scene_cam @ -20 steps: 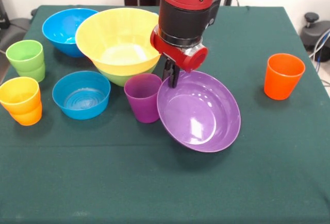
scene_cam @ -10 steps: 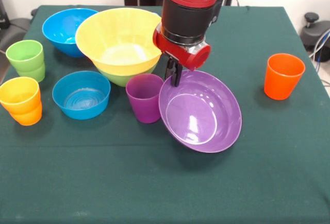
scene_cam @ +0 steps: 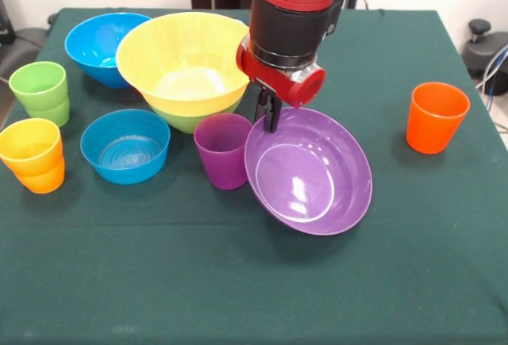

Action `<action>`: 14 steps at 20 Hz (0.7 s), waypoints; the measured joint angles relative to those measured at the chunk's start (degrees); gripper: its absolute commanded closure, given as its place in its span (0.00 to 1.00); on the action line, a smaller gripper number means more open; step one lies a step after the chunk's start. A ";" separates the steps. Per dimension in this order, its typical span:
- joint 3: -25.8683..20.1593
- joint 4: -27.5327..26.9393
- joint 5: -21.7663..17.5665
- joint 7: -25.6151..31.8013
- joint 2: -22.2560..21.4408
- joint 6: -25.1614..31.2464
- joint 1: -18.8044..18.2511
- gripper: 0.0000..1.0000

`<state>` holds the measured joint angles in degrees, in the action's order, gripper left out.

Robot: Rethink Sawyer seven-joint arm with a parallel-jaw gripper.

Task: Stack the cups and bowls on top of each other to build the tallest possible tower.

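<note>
Jaws point(scene_cam: 270, 119) clamp the purple bowl point(scene_cam: 309, 174) by its far rim, so it hangs tilted beside the purple cup point(scene_cam: 221, 151), ready for the yellow bowl point(scene_cam: 181, 63) stack.

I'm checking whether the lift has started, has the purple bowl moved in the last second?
Yes. The purple bowl has shifted slightly right, held at its rim by the gripper.
</note>
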<state>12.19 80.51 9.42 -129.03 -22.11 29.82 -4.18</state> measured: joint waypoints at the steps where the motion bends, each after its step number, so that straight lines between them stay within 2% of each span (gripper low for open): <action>1: -0.05 0.05 -0.01 0.00 -0.09 0.01 0.00 1.00; 14: -0.88 2.46 -0.22 0.00 -2.77 0.01 0.00 1.00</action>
<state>11.30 82.97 9.20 -129.03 -24.88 29.83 -4.18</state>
